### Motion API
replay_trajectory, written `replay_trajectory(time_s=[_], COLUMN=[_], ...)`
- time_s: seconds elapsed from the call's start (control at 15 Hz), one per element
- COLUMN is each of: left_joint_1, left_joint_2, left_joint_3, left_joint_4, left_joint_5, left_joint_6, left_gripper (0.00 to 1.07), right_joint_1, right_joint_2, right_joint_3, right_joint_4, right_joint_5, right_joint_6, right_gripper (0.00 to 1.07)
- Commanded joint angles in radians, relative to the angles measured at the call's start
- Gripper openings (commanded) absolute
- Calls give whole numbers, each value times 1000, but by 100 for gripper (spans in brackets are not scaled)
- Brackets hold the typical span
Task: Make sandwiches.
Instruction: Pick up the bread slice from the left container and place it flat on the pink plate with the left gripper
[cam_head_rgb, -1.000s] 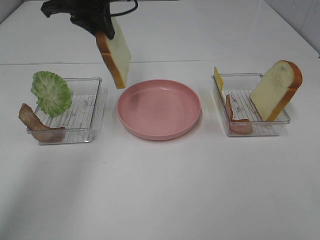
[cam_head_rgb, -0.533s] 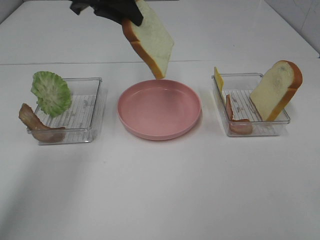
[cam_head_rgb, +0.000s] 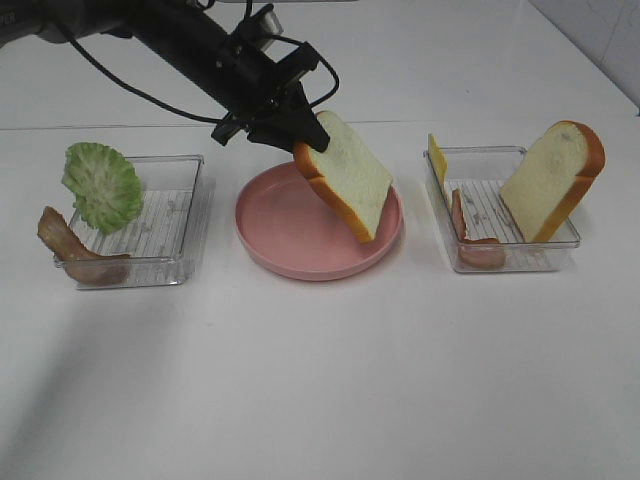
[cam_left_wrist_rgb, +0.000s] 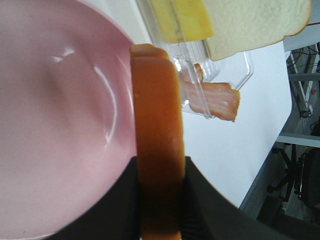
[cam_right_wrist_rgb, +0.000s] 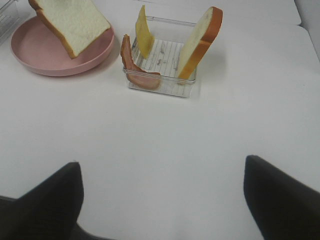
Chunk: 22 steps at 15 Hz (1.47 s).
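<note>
1. White counter (cam_head_rgb: 320, 400) carries the whole set-up. A pink plate (cam_head_rgb: 310, 270) sits in the middle with a clear tray on each side, so each arm has its own supply within reach.
2. We see the left tray (cam_head_rgb: 190, 215) holding the lettuce (cam_head_rgb: 102, 185), propped against its far corner. A bacon strip (cam_head_rgb: 70, 250) is draped over its near corner.
3. The right tray (cam_head_rgb: 520, 262) holds the cheese (cam_head_rgb: 437, 158) standing on edge and a second bread slice (cam_head_rgb: 555, 175) leaning upright. A second bacon strip (cam_head_rgb: 470, 245) is slumped over the front wall. We judge that standing them up leaves an edge free to pinch.
4. The left arm (cam_head_rgb: 200, 50) reaches across to the plate. The left jaws are narrow, clamped on the crust of a bread slice (cam_head_rgb: 348, 185); the wrist view shows that crust (cam_left_wrist_rgb: 157, 125) pinched between dark fingers (cam_left_wrist_rgb: 205, 205).
5. The slice hangs tilted over the plate with its low corner down near the right side. We cannot tell whether it touches.
6. We read the tilt as a way to lay the slice flat as the sandwich base. No sandwich is stacked yet.
7. The right jaws stand wide and hold nothing. Their fingers (cam_right_wrist_rgb: 45, 200) are over bare counter, well short of the right tray.
</note>
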Motion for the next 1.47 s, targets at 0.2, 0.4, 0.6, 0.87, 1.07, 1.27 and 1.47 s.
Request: replay_trajectory(time_s=[0.2,0.4,0.6,0.87,1.07,1.27,1.47], left_joint_1=[4,4,4,3,0,-38,-110], left_joint_2=[31,33,36,36,36,36,35], left_joint_3=[-6,-6,-6,-6,-6,-6,-42], left_joint_4=[-11,-16,-6,9,99,207,456], left_joint_5=[-59,-59,-42,-40,-28,-31,-39], left_joint_6=[-45,-77,-100,-100,-100,-96,-126], left_gripper=[2,24,44,76,91,92,92], right_joint_1=[-6,-6,-6,-6,-6,-6,-6], right_joint_2=[-20,-20,-20,-20,-20,-20,-20], right_joint_3=[0,0,0,0,0,0,0], right_joint_4=[-1,-1,-1,-1,-1,-1,-1], right_joint_5=[-8,-8,-8,-8,-8,-8,-8], right_joint_6=[-6,-6,-6,-6,-6,-6,-6], right_gripper=[77,77,77,77,77,77,77])
